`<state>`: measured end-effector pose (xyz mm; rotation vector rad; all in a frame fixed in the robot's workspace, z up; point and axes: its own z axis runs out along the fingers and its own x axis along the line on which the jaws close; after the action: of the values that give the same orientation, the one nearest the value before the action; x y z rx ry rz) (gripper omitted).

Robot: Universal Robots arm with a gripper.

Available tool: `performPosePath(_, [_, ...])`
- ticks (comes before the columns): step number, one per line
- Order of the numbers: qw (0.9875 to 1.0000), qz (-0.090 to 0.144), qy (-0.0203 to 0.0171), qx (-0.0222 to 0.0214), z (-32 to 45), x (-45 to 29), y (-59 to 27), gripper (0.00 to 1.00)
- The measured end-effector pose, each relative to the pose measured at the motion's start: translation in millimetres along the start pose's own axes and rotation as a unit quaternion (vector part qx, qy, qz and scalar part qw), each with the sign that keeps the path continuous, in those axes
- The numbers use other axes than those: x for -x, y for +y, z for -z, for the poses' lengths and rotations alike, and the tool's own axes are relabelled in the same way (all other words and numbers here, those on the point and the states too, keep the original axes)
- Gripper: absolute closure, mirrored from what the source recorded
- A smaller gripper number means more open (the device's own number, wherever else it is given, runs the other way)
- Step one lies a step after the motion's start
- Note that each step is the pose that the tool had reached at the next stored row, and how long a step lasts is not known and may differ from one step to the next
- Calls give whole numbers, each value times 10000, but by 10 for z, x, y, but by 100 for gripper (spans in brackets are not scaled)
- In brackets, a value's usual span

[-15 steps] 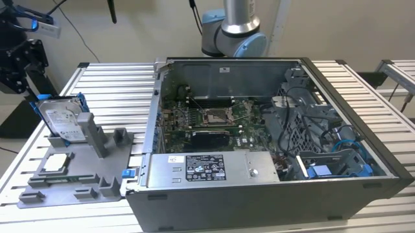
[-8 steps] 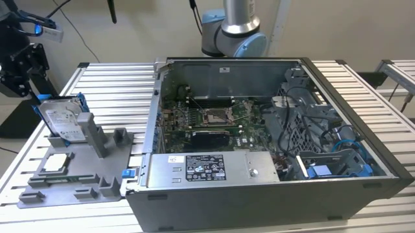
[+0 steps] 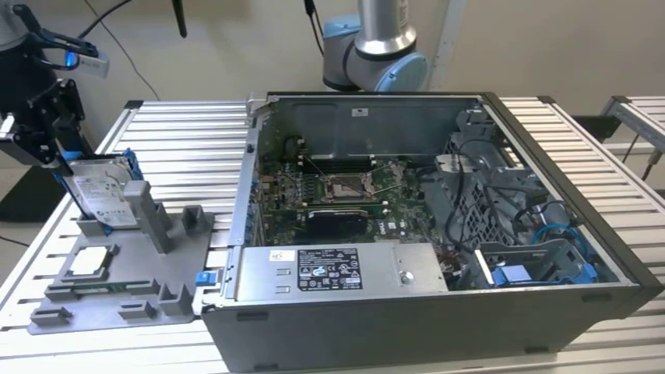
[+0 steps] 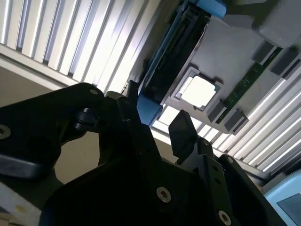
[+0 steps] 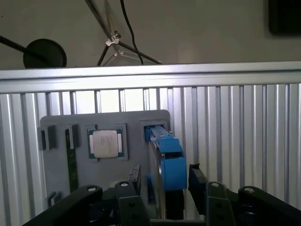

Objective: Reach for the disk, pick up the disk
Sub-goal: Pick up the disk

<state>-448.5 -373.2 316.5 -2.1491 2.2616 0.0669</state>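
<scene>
At the exterior view's left, the gripper (image 3: 61, 154) hangs over the disk (image 3: 99, 193), which stands on edge in a grey fixture (image 3: 146, 269). Its fingers (image 5: 195, 178) are spread and straddle the disk's blue bracket without clamping it. A square processor chip (image 3: 92, 261) lies near the disk in the fixture. The open computer case (image 3: 416, 331) sits to the right.

Exterior view: high, oblique, over table (image 3: 187, 132). Both wrist views: close behind claw (image 5: 164, 172) (image 4: 157, 110), sharing grey fixture (image 5: 56, 122) (image 4: 235, 42).

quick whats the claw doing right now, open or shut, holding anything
The claw: open, one finger on each side of the disk standing in its holder, not clamped on it.
</scene>
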Motion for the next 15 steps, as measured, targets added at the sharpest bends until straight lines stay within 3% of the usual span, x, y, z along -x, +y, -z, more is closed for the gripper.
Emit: performPosePath(15, [9999, 160, -6, 2, -272, -12, -6, 0])
